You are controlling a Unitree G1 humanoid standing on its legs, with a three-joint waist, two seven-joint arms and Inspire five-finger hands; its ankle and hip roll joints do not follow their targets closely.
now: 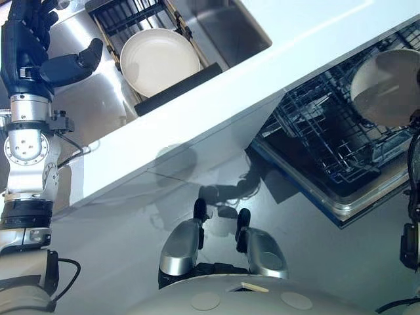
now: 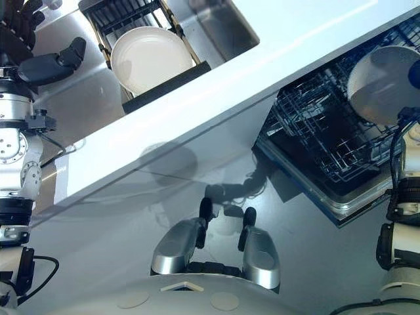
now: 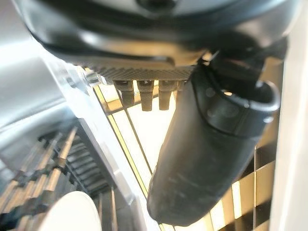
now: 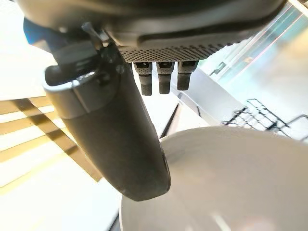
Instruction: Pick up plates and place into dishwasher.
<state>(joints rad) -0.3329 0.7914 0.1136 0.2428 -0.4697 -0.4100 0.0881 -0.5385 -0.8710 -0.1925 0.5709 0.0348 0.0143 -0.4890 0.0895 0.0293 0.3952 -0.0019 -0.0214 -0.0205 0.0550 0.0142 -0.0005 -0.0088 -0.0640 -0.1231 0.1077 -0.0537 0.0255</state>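
A white plate (image 1: 159,60) lies in a black drying rack (image 1: 177,88) in the steel sink (image 1: 223,26). My left hand (image 1: 33,52) hovers just left of that rack, open, with its thumb (image 3: 207,154) stretched toward the plate and nothing in it. A second white plate (image 1: 387,85) hangs over the open dishwasher's wire rack (image 1: 321,138) at the right. My right hand (image 4: 115,144) is open at this plate, its thumb over the rim; the plate hides the fingers behind it.
A white countertop edge (image 1: 216,111) runs diagonally between the sink area and the dishwasher. The pulled-out lower rack has several upright wire tines, with its metal frame edge (image 1: 341,213) nearest me. Grey floor lies below.
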